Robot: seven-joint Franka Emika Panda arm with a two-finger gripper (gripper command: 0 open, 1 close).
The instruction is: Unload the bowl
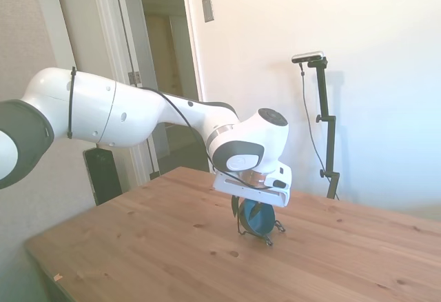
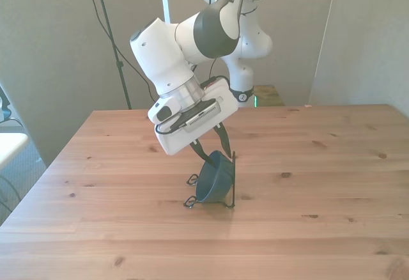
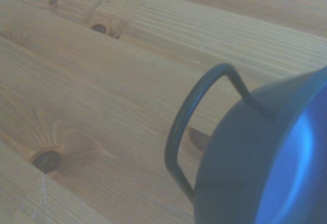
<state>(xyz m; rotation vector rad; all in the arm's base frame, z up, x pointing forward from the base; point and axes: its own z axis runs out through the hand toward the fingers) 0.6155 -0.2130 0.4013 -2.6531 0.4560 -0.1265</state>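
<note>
Blue bowl point(image 2: 214, 179) stands on edge in the wire rack point(image 2: 231, 181) mid-surface, rim upward for the taking; gripper point(image 2: 213, 147) jaws straddle that rim, spread, not yet clamped.

The surface point(image 2: 319, 184) is pale knotty wood with a matt, visibly grained finish, the bowl point(image 2: 214, 179) looks smooth and faintly glossy in plain blue, the rack point(image 3: 189, 116) is thin dark wire with a dull sheen, and the arm point(image 1: 138, 112) wears glossy white casing.
</note>
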